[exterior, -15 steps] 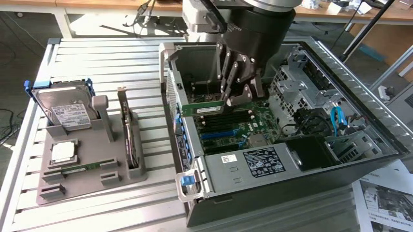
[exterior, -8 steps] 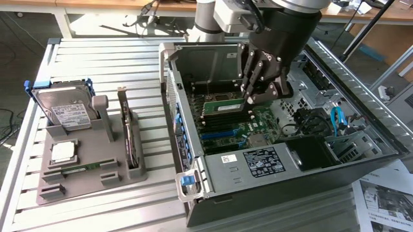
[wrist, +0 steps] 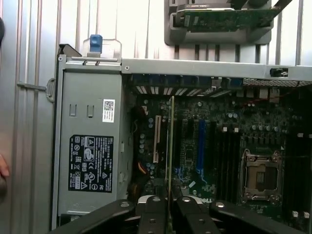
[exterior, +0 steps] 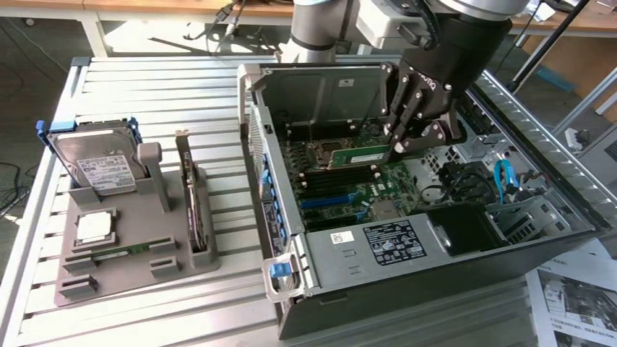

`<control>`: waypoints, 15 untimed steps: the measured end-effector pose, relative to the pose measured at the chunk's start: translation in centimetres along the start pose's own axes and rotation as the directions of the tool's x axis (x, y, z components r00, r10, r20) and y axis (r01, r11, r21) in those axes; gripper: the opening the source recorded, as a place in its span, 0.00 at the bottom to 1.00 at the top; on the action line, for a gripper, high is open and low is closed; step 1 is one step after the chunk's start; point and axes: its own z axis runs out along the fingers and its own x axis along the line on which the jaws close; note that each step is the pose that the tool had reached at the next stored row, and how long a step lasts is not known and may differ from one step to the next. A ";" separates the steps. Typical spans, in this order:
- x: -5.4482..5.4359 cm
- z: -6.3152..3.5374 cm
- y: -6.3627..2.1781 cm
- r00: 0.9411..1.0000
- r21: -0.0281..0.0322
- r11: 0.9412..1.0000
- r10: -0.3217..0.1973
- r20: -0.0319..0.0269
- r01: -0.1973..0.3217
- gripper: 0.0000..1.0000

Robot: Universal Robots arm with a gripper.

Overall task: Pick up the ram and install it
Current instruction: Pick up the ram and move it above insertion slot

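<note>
The ram (exterior: 359, 155) is a thin green stick, and my gripper (exterior: 397, 148) is shut on one end of it. It hangs level over the open computer case (exterior: 289, 285), well above the motherboard (exterior: 359, 194) and over the expansion slots, to one side of the dark memory slots (exterior: 345, 176) and the processor socket (exterior: 326, 149). In the wrist view the ram (wrist: 170, 146) shows edge-on as a narrow line running out from between the fingers of my gripper (wrist: 169, 204). There the dark memory slots (wrist: 226, 151) lie to one side of it, and the stick does not sit in any of them.
A grey holder (exterior: 135, 278) at the exterior view's left carries a hard drive (exterior: 97, 163), a silver processor chip (exterior: 95, 226) and a dark expansion card (exterior: 196, 202). Inside the case are the power supply (exterior: 391, 243) and blue cables (exterior: 503, 181). Papers (exterior: 579, 296) lie at the lower right.
</note>
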 end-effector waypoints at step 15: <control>0.3 -0.19 -5.28 1.000 0.000 1.000 0.000 0.000 0.000 0.15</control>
